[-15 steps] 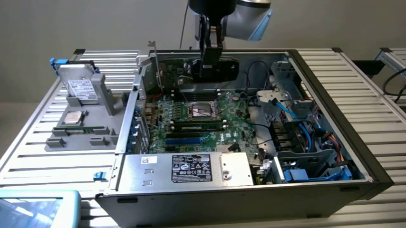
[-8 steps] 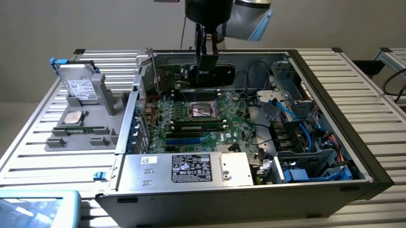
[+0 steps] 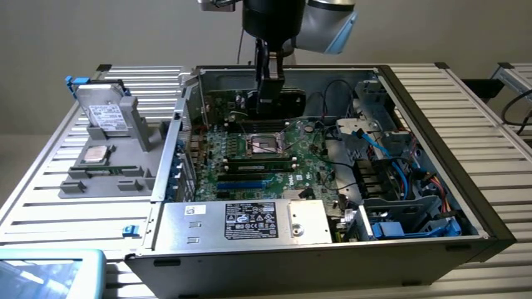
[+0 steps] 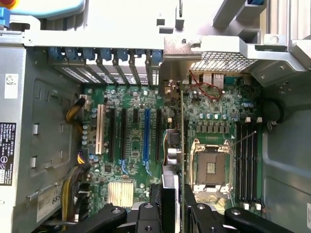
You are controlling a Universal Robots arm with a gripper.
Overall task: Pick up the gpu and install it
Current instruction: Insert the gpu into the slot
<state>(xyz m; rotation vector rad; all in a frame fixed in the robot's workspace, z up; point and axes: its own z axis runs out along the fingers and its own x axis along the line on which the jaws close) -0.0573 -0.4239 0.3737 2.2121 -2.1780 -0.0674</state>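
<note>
My gripper (image 3: 270,104) hangs from the arm over the far part of the open computer case (image 3: 432,143). It is shut on the gpu (image 3: 293,103), held upright on edge above the green motherboard (image 3: 249,149). In the wrist view the gpu (image 4: 181,126) shows edge-on as a thin green line. Its black cooler lies between my fingers (image 4: 146,216), and its silver bracket end is toward the case's slot openings (image 4: 121,65). The card hovers between the expansion slots, one of them blue (image 4: 146,136), and the processor socket (image 4: 211,167), nearest the black slot (image 4: 158,133).
A grey fixture (image 3: 112,174) at the exterior view's left carries a silver hard drive (image 3: 106,115) and a processor chip (image 3: 98,154). Inside the case are the power supply (image 3: 249,221), a memory stick (image 3: 261,165) in its slot, and drive bays with blue cables (image 3: 399,218).
</note>
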